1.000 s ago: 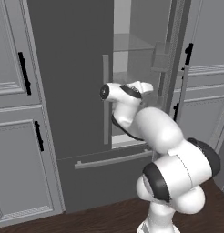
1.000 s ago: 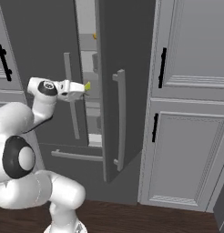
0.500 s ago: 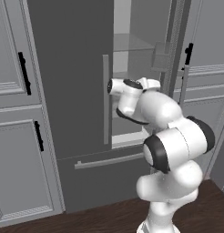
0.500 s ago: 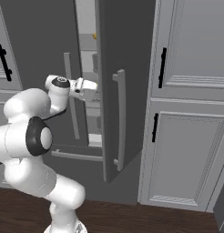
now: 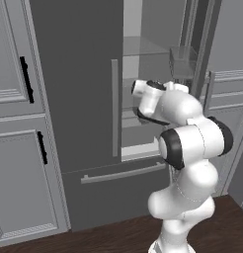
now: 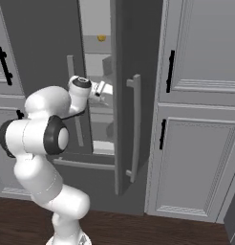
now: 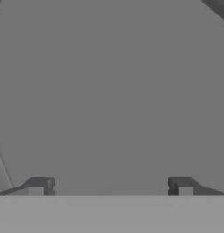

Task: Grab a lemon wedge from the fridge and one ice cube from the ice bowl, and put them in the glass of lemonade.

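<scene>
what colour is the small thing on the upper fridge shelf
Yellow-orange: the lemon wedge sits on an upper shelf of the fridge, clearest in the right base view.

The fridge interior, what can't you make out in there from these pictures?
- Lemon wedge: right base view, a tiny yellow speck on an upper shelf, too small to confirm.
- Lower shelves: the arm covers them in the left base view.
- Fingers: hand view, wide apart, facing flat grey; which fridge surface is unclear.

Base views flanking fridge [image 5: 79,99]
</scene>
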